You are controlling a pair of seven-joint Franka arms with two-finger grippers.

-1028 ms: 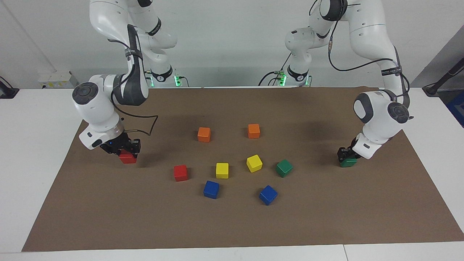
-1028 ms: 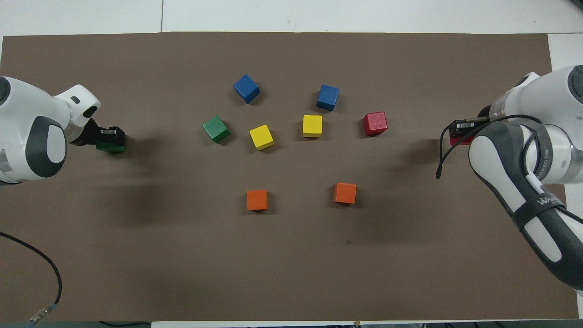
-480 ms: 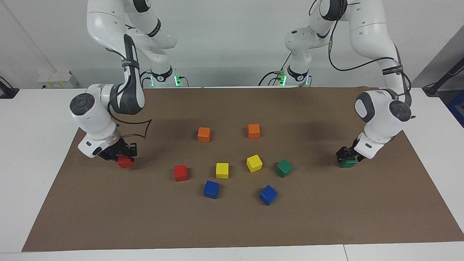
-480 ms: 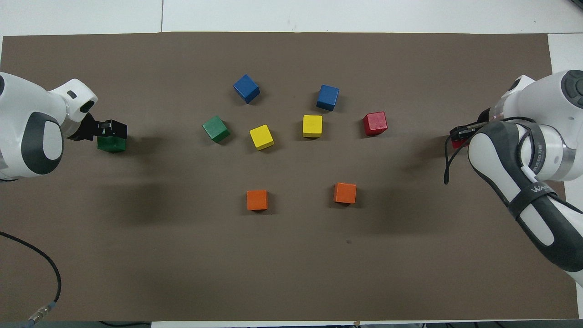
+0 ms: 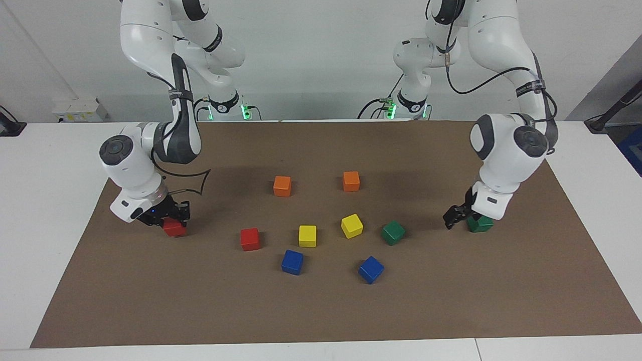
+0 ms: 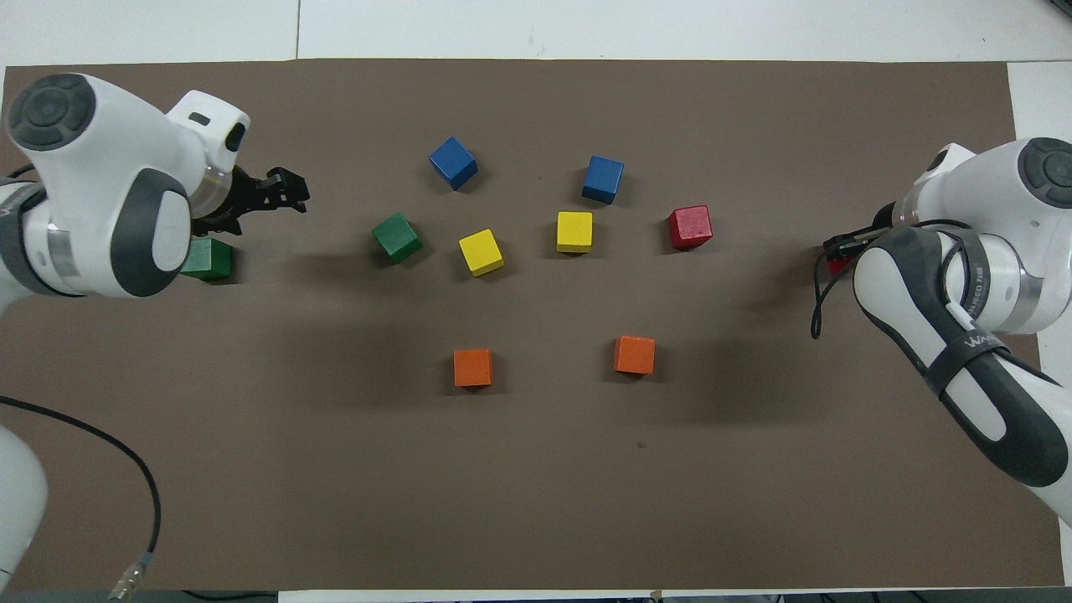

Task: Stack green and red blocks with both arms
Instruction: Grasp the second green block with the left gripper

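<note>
- Right end effector (image 5: 171, 217), at the right arm's end of the brown mat (image 5: 321, 311): fingers closed on a red cube (image 5: 175, 228). The cube is low at the mat; cannot tell if it touches.
- Second red cube (image 5: 250, 239): loose on the mat, toward the middle from the gripped one, well apart from it.
- Middle cluster: two orange cubes (image 5: 282, 186) nearest the robots, two yellow cubes (image 5: 307, 235) next, two blue cubes (image 5: 292, 262) farthest. All sit apart from one another.
- Second green cube (image 5: 393, 232): loose, beside the tilted yellow cube.
- Left end effector (image 5: 454, 218): fingers spread, holding nothing, well above the mat just beside a green cube (image 5: 481, 224).
- That green cube rests on the mat at the left arm's end of the tabletop, partly hidden by the wrist.
</note>
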